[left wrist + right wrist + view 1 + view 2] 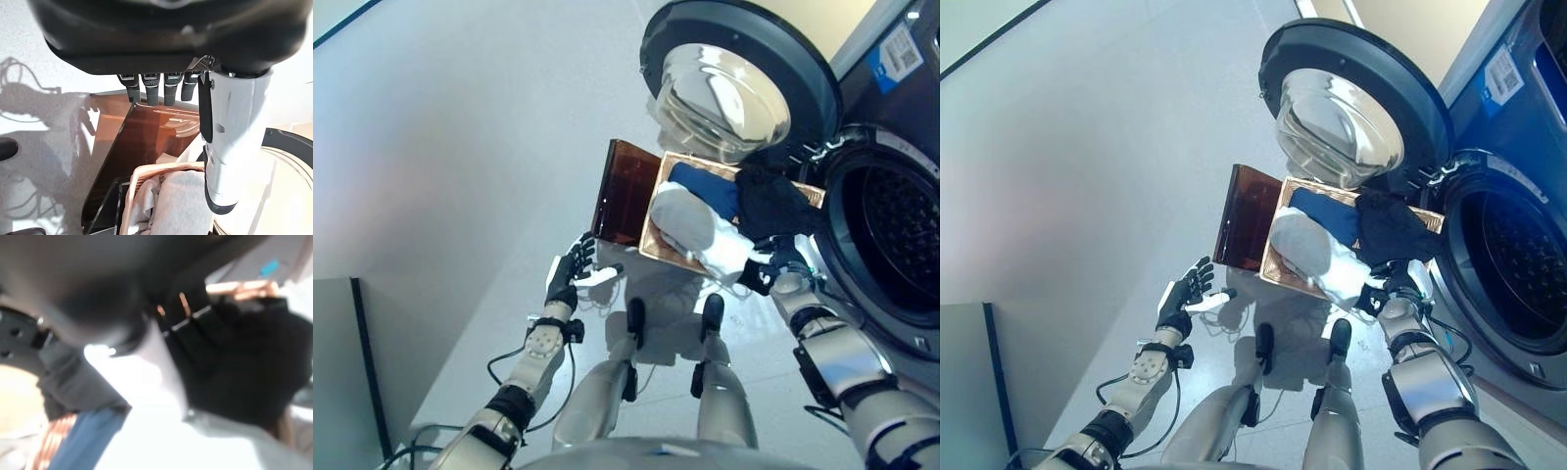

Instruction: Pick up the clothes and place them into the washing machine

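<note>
The clothes are piled in a basket (655,223) on a brown stand, just beside the open washing machine (891,245). A blue piece (705,188), a grey piece (683,218), a white piece (724,253) and a black piece (771,204) can be seen in it. The right hand (770,271) is at the near corner of the basket, touching the black piece, and its fingers seem to be curled into that cloth, though the close view is too blurry for this to be said for sure. The left hand (570,277) is held over the floor beside the basket, with its fingers straight and nothing in it. From here, the black piece could be dropped if only a small fold is pinched. The white piece under it could be dragged out too and spilled onto the floor. The cloth could also be caught on the basket rim or on the edge of the drum opening. The round door (736,73) is swung wide open above the basket. The brown stand sticks out on the basket's left side. The floor (460,147) is pale, smooth and shiny.
</note>
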Available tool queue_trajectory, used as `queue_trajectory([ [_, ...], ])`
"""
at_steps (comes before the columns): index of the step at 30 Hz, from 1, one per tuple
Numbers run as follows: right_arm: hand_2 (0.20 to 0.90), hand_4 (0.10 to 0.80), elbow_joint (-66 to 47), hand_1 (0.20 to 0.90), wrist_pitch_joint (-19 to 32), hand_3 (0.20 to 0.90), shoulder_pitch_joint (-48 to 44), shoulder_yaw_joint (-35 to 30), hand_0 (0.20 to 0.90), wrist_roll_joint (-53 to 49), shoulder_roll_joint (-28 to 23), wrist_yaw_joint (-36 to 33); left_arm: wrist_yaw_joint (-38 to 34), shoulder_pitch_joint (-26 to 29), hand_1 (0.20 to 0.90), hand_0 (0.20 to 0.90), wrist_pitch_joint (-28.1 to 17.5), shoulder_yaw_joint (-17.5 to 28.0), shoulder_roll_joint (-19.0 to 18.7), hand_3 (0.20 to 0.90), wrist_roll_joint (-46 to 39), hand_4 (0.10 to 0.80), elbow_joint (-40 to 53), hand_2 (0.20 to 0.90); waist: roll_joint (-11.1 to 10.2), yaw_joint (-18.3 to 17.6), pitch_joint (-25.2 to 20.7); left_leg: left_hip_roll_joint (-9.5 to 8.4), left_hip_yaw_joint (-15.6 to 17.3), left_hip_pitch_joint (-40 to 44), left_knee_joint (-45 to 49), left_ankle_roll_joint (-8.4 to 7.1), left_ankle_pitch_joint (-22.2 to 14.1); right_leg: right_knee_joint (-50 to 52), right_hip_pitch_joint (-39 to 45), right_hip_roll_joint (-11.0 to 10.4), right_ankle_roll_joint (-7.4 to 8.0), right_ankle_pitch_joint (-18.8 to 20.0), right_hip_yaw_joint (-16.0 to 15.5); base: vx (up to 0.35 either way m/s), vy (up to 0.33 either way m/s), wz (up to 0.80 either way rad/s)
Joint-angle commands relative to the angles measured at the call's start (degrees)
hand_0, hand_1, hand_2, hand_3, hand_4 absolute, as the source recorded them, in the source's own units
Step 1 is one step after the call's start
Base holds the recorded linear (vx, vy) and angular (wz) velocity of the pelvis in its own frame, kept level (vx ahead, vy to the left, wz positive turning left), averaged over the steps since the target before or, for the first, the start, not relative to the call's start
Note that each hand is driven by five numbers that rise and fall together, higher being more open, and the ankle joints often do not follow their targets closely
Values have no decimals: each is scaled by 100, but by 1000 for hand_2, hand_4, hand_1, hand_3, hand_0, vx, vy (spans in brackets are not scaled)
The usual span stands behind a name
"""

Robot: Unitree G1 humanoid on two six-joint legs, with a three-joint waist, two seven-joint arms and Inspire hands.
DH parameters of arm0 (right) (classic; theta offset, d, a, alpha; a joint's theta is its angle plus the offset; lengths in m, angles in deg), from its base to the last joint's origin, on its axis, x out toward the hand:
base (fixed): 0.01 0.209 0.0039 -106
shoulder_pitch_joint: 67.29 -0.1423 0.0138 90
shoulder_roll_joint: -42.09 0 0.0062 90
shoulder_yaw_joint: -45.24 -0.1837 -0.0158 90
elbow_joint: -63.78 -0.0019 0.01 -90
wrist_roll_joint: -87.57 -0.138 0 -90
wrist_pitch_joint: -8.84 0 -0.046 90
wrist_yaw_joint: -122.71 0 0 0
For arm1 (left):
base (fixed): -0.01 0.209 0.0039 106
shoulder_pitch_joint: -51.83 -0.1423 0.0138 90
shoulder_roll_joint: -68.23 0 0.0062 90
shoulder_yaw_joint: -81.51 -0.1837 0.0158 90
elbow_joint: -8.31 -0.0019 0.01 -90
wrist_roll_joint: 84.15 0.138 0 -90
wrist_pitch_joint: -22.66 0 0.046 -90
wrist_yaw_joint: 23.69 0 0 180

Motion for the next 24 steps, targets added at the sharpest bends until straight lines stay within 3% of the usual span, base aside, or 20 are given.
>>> queue_trajectory([
  [1, 200, 300, 19, 200, 239, 200, -366, -71, 200, -83, 322, -12, -26, 101, 900, 900, -323, -128, -122, 900, 158, 800, 455, 900, -177, 54, -114, -332, -9, 88, -50, -348, -200, -30, 23, -579, 460, 237, 231, 0, 0, 0],
  [13, 200, 300, 16, 200, 267, 200, -104, -323, 200, -164, 93, -21, 38, -66, 900, 900, -322, 31, -114, 900, 161, 800, 384, 900, -286, -52, -258, -322, -18, 336, -50, -345, -276, -30, 286, -586, 454, 142, 219, 5, -4, 0],
  [24, 200, 300, -695, 200, 627, 200, 722, -768, 200, -691, 158, 46, 39, -148, 900, 900, -339, 459, -104, 900, 12, 800, -46, 900, -701, -340, -430, -185, 43, 860, -50, -319, -459, -30, 802, -444, 409, -62, 229, 39, -39, -7],
])
